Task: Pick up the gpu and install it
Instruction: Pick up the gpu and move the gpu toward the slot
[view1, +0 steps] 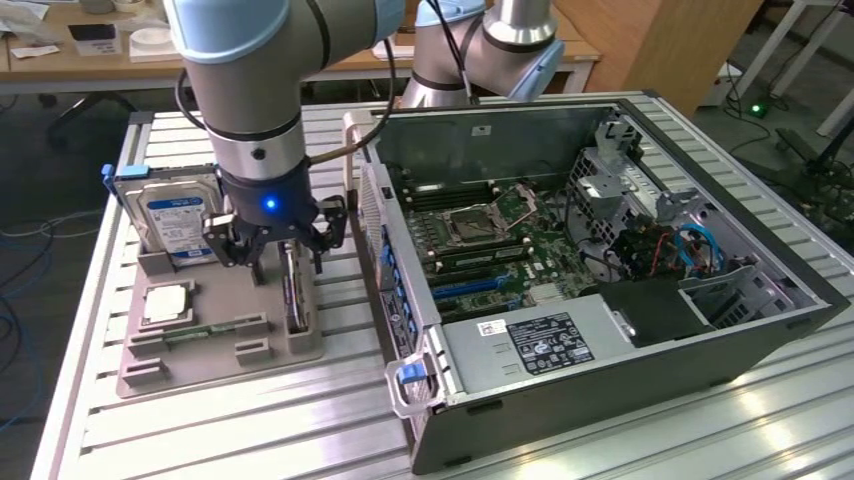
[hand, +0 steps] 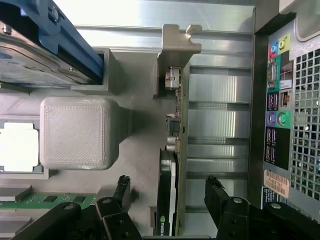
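Nvidia logo (hand: 162, 227), on edge of the gpu (hand: 166, 185)

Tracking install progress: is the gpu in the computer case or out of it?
Out. The gpu stands on edge in the grey holder beside the case, between the open claw's fingers, which don't touch it.

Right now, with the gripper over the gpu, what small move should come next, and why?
Probably lower the gripper a little further around the gpu: its open fingers straddle the card, which stands on edge in the gray holder.
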